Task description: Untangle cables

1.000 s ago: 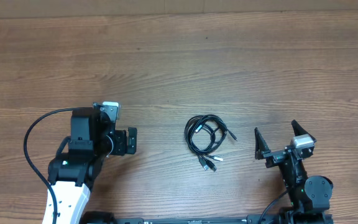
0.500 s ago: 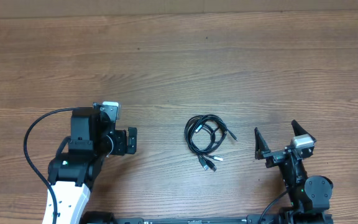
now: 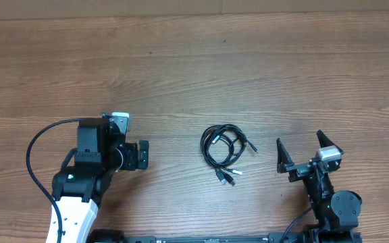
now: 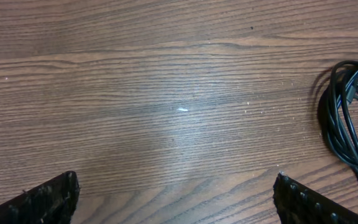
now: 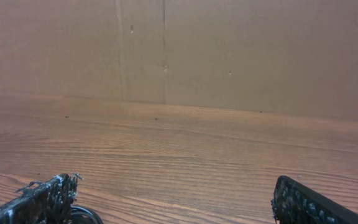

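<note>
Your thin black cables (image 3: 226, 150) lie coiled in a loose oval on the wood-grained bench (image 3: 194, 67), between the left end effector (image 3: 142, 154) and right end effector (image 3: 300, 139), both spread wide and empty.

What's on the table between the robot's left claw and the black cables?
Nothing. The overhead view shows only bare wooden table between the left gripper and the cables.

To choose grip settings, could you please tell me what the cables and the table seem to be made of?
The cables look like black plastic- or rubber-sheathed cord, slightly glossy, lying in soft loops. Their plug ends look partly silver, possibly metal. The table shows brown grain lines: wood or wood-look laminate, with a faint sheen.
</note>
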